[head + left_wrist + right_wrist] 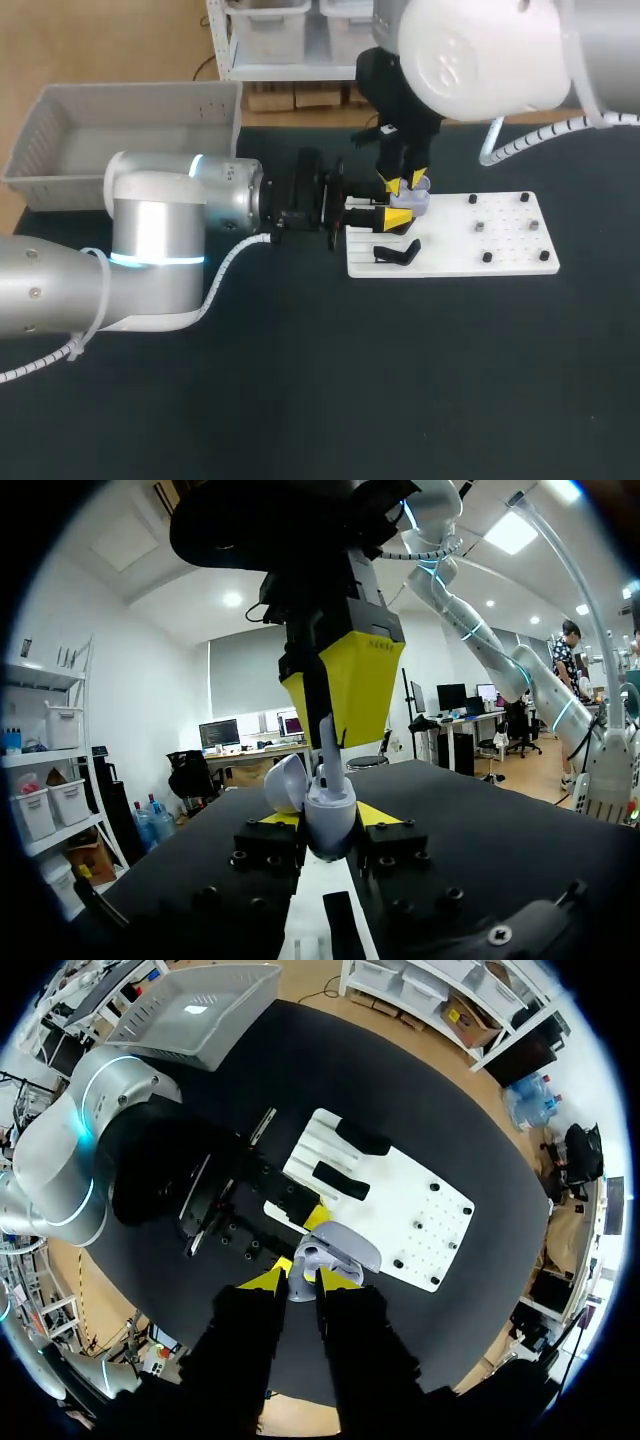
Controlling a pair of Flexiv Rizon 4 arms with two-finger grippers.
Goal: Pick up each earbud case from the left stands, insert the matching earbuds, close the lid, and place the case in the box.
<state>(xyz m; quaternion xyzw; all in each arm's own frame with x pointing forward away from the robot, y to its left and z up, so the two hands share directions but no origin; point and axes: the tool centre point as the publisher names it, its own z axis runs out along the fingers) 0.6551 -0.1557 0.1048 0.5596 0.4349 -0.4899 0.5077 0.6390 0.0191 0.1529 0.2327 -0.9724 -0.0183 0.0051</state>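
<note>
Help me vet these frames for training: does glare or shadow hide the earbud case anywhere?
No. Head view: the right arm glares on its white housing, yet the earbud case is readable. Left wrist view: strong backlight, case evenly lit in the left gripper. Right wrist view: right gripper is shadowed, its earbud pale between the tips.

Earbud [331,758] partly hidden between right fingers [350,675] (stem shows); case [330,815] base visible between left fingers [378,815].
</note>
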